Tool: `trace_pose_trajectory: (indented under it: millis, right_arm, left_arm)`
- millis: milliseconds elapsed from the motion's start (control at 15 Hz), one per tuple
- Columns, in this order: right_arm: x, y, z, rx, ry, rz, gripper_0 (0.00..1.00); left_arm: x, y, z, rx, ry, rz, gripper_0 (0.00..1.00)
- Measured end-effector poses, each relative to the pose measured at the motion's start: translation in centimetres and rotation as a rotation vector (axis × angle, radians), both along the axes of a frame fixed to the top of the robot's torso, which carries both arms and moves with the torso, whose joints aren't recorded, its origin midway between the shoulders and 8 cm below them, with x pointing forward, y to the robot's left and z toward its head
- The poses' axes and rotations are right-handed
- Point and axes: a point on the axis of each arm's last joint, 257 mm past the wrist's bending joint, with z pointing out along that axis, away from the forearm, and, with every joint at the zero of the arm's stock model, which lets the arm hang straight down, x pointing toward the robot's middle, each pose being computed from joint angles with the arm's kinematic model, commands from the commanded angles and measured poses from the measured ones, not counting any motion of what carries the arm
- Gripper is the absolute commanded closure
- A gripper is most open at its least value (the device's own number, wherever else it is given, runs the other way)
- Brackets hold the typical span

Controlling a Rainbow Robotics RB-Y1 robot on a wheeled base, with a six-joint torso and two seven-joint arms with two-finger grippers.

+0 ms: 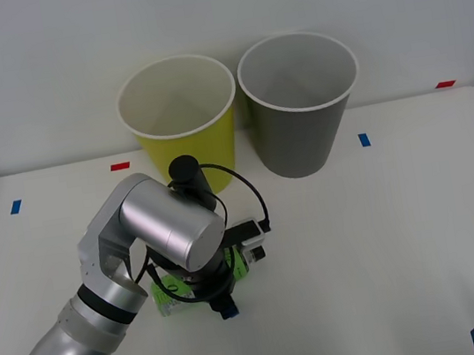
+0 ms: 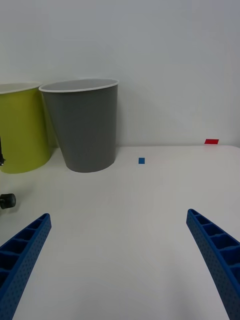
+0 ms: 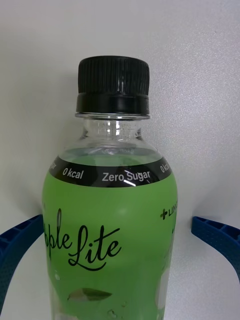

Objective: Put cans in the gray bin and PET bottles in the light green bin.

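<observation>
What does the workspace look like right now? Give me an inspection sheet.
Surface: white table, small blue and red tape marks.
Job's things: PET bottle lying on the table, black cap on; light green bin and gray bin upright side by side at the back.
Clutter: nothing seen.
Grippers: left tool low over the bottle, fingers open on either side, not touching; right tool open, well above the table, facing the bins.
Cables: black cable looped at the left wrist.
Surroundings: plain white wall.
</observation>
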Motion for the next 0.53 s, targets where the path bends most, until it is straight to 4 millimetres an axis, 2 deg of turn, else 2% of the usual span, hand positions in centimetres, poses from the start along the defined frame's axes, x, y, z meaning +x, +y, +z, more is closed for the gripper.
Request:
trace_pose_trajectory:
  millis: [67,533]
  right_arm:
    - [0.00,0.00,0.00,0.000,0.000,0.000,0.06]
    - [0.00,0.00,0.00,0.000,0.000,0.000,0.06]
  left_arm:
    - [0.03,-0.05,-0.01,-0.004,0.001,-0.002,1.00]
    - [-0.03,0.02,0.14,-0.024,0.013,-0.005,1.00]
